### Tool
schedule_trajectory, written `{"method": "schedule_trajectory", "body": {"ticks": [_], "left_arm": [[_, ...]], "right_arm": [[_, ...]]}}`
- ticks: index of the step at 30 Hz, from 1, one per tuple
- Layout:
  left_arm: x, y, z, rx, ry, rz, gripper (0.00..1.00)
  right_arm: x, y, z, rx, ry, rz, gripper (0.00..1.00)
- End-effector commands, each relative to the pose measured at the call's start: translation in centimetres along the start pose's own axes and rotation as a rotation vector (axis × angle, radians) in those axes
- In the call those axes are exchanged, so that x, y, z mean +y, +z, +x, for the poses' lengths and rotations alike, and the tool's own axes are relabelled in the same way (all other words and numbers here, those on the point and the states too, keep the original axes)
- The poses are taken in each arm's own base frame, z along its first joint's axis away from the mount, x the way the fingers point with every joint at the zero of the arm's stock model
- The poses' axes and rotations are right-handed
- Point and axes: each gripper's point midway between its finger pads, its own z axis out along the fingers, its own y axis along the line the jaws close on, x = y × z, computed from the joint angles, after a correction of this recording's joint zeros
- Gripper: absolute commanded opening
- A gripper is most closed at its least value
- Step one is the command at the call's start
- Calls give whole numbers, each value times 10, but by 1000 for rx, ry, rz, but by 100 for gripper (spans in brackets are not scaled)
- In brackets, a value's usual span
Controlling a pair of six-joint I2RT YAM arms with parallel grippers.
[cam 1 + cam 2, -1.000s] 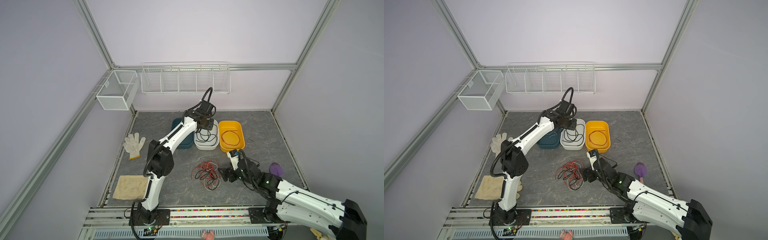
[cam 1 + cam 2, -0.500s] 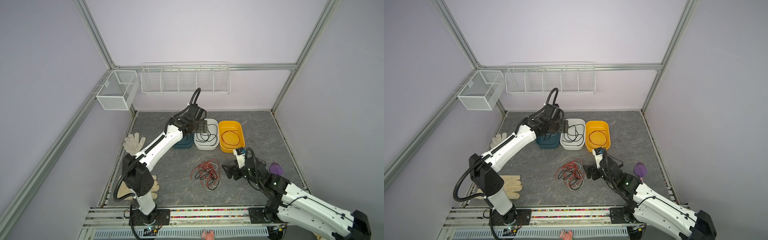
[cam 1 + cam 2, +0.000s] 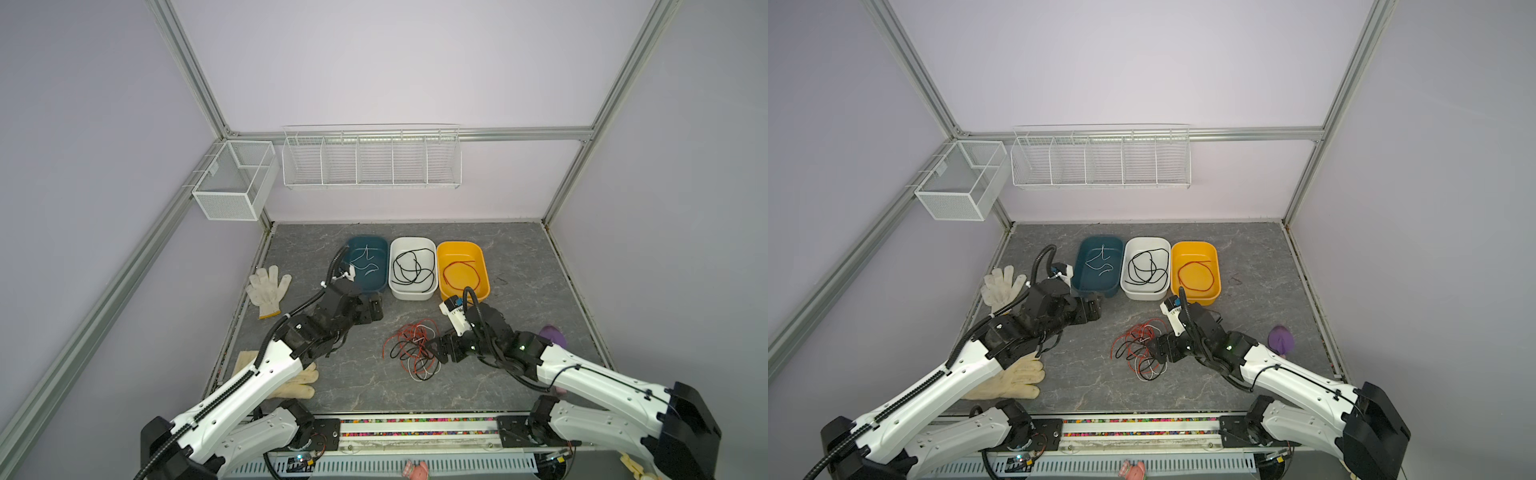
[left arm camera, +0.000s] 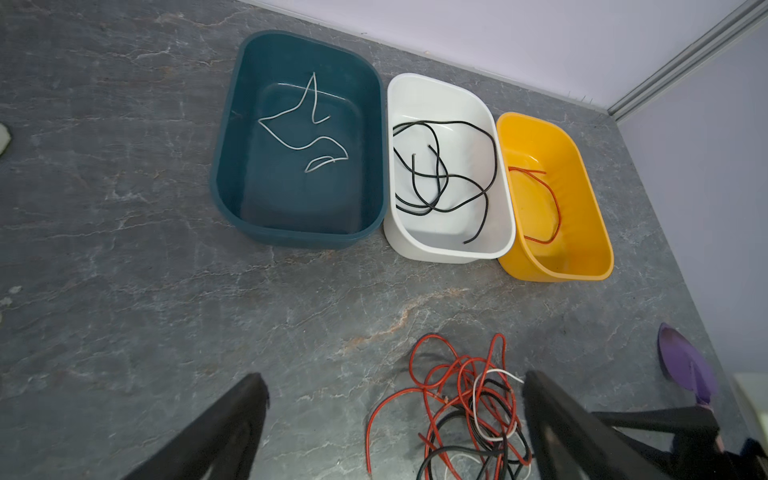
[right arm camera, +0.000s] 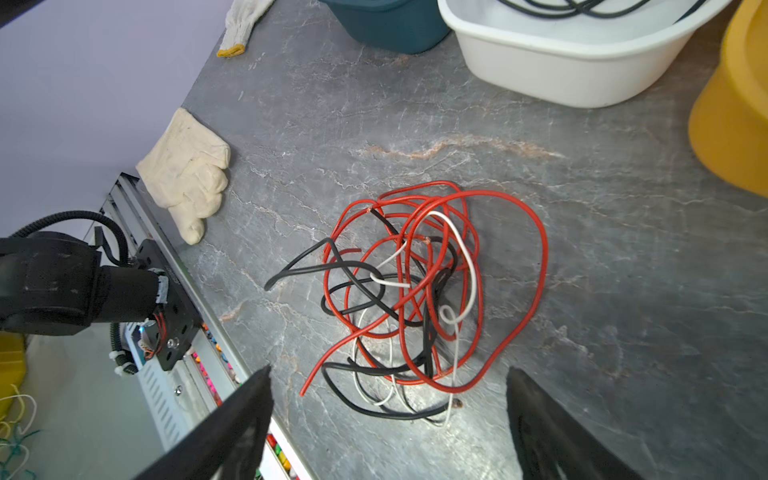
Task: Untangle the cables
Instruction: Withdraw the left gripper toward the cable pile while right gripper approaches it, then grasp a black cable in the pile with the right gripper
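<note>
A tangle of red, black and white cables (image 3: 413, 349) (image 3: 1142, 349) lies on the grey table in front of three bins. My left gripper (image 3: 372, 309) (image 4: 395, 378) hovers open just in front of the teal bin (image 4: 291, 237), to the left of the tangle (image 4: 465, 415), with nothing between its fingers. My right gripper (image 3: 440, 349) (image 5: 388, 372) stands open at the tangle's right edge, with the tangle (image 5: 419, 299) just beyond its fingertips. A white cable (image 4: 299, 124) lies in the teal bin, black cables (image 4: 440, 174) in the white bin (image 4: 449, 249), a red cable (image 4: 540, 199) in the yellow bin (image 4: 552, 270).
Two cloth gloves lie on the left, one (image 3: 266, 289) by the wall and one (image 3: 295, 380) under the left arm. A purple object (image 3: 552, 334) sits at the right edge. Wire baskets (image 3: 372, 158) hang on the back wall.
My left gripper opened and drew back from above the white bin to the front of the teal bin. The black cable it carried now lies in the white bin. The right gripper shifted only slightly.
</note>
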Motion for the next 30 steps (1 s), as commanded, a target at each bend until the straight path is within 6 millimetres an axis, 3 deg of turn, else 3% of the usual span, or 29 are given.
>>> {"method": "schedule_trajectory", "body": {"ticks": [1, 8, 19, 24, 27, 28, 30], "left_arm": [[15, -12, -5, -57, 5, -47, 100], [38, -25, -13, -96, 176, -167, 99], [64, -1, -4, -41, 322, -354, 99], [82, -2, -2, -65, 382, -432, 99], [81, -4, 2, -69, 386, -405, 99], [83, -6, 1, -80, 388, -409, 99], [86, -10, -2, -112, 390, -414, 99]], "right_arm": [[16, 5, -4, 35, 81, -23, 89], [34, 17, -3, 78, 117, -11, 90], [53, 35, 1, 86, 253, 29, 99], [53, 45, -1, 95, 284, 55, 87], [48, 51, 3, 107, 296, 78, 82], [55, 50, -6, 91, 296, 62, 81], [56, 54, -8, 96, 298, 66, 77]]}}
